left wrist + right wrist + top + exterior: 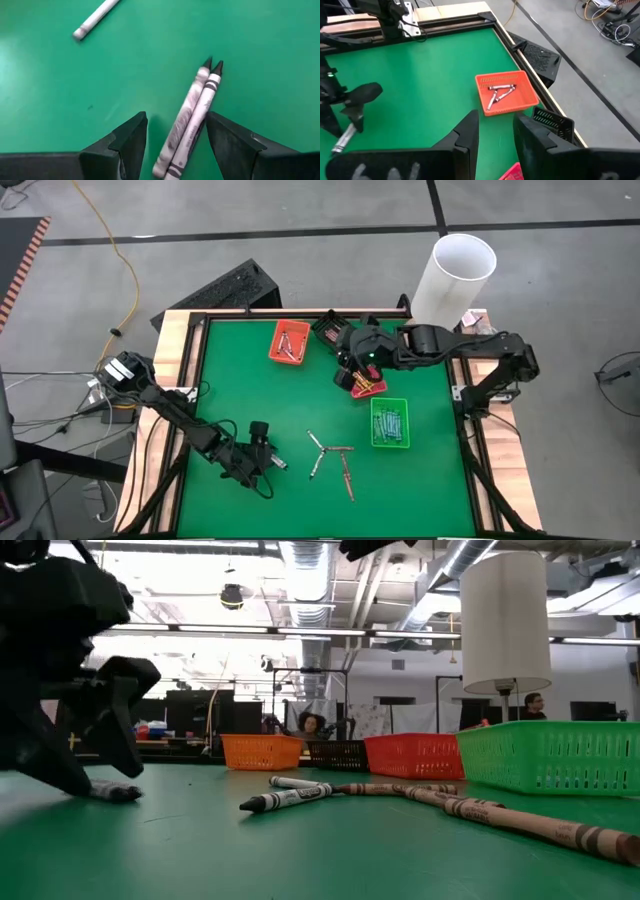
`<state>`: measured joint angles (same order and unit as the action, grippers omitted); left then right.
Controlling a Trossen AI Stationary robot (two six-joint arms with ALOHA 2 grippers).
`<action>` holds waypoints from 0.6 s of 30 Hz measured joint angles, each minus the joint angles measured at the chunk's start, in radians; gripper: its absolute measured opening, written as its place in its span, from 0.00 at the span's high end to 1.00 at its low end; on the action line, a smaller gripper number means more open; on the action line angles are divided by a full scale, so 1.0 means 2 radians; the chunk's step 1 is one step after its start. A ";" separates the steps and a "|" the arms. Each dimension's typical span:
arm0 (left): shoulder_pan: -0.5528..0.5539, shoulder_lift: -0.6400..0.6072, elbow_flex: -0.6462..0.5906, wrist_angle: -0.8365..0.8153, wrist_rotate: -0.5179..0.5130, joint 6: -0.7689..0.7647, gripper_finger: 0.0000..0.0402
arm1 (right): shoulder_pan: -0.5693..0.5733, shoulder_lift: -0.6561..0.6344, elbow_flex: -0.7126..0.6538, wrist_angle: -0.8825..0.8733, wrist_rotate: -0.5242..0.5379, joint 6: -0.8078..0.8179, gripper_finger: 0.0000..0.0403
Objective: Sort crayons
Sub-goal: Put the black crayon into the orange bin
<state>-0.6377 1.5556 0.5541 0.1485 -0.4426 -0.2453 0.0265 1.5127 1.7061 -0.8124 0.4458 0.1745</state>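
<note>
Left wrist view shows the left gripper (175, 145) low over the green felt table (60, 90), jaws apart astride two grey paper-wrapped crayons (192, 117) lying side by side; close squarely, taking both. Right gripper (362, 366) hangs above the red plastic tray (367, 387), fingers parted, empty

Left tool (278, 464) low near the table's front-left corner, fingers (131, 140) half open. Right tool (352, 373) raised toward the back edge, fingers parted.
</note>
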 joint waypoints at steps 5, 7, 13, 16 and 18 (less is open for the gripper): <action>0.020 0.000 0.000 -0.007 -0.018 -0.002 0.52 | 0.000 -0.003 0.000 0.001 0.000 0.000 0.71; 0.025 0.000 0.000 -0.005 -0.020 -0.002 0.52 | 0.002 -0.004 0.000 0.001 0.000 0.000 0.71; 0.026 0.000 0.000 0.002 -0.025 0.014 0.52 | 0.003 -0.003 0.000 0.000 0.000 0.000 0.71; 0.033 0.000 -0.001 0.000 -0.043 0.022 0.52 | 0.003 -0.003 0.000 0.000 0.000 0.000 0.71; 0.043 0.000 -0.006 0.000 -0.041 0.035 0.52 | 0.003 -0.003 0.000 0.000 0.000 0.000 0.71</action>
<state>-0.5525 1.5558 0.5427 0.1488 -0.5246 -0.1751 0.0330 1.5066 1.7061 -0.8120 0.4454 0.1749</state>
